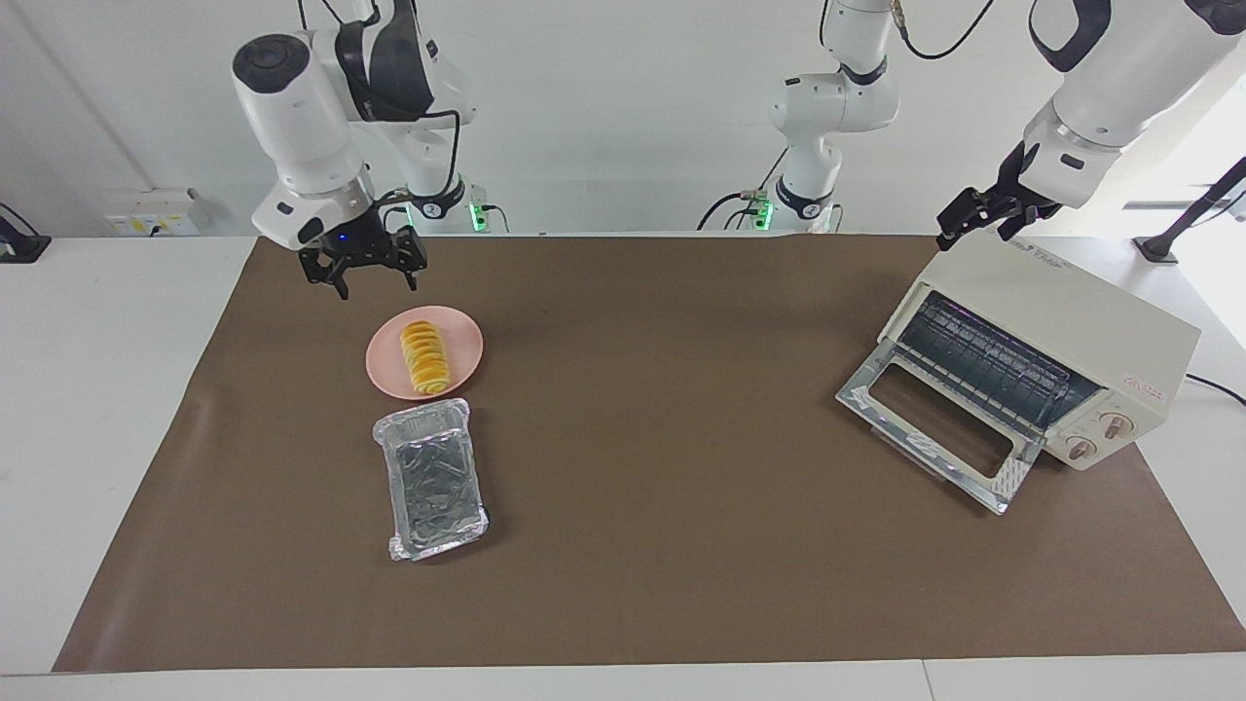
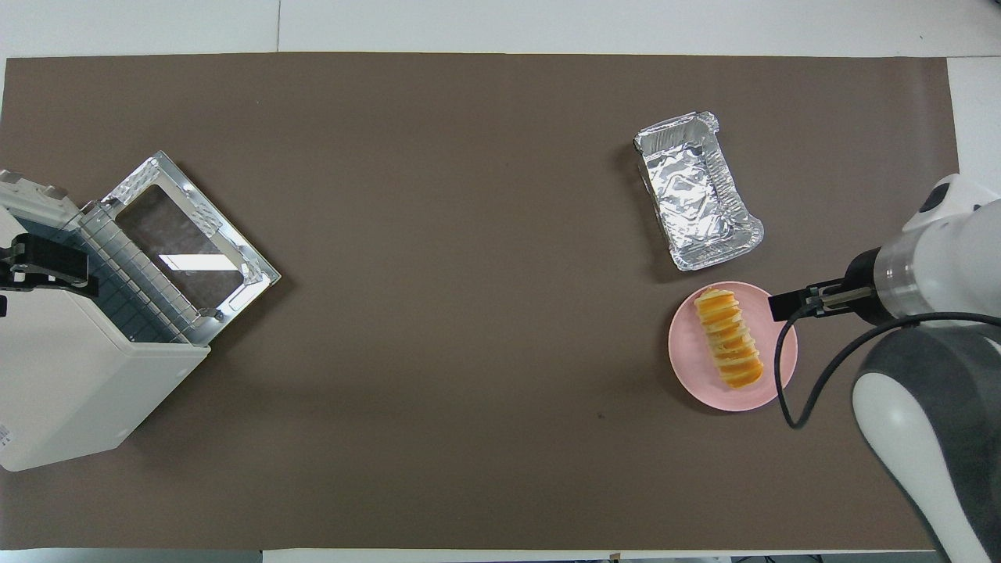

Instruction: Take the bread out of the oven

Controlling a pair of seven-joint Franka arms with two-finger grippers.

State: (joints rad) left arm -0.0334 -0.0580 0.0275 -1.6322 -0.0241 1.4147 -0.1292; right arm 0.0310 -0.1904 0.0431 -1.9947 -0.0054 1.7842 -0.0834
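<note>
The bread (image 1: pixel 425 356) (image 2: pixel 729 348), a ridged golden-orange roll, lies flat on a round pink plate (image 1: pixel 385 362) (image 2: pixel 687 353), touched by nothing. My right gripper (image 1: pixel 378 285) (image 2: pixel 784 305) hangs open and empty in the air over the plate's rim toward the right arm's end. The cream-white oven (image 1: pixel 1061 321) (image 2: pixel 70 391) stands at the left arm's end with its glass door (image 1: pixel 933 431) (image 2: pixel 184 250) folded down and its wire rack bare. My left gripper (image 1: pixel 975 222) (image 2: pixel 47 266) waits open over the oven's top.
A crinkled silver foil tray (image 1: pixel 431 480) (image 2: pixel 696 191) lies beside the plate, farther from the robots. A brown mat (image 1: pixel 662 409) covers the table. The left arm's base stands at the table's back edge.
</note>
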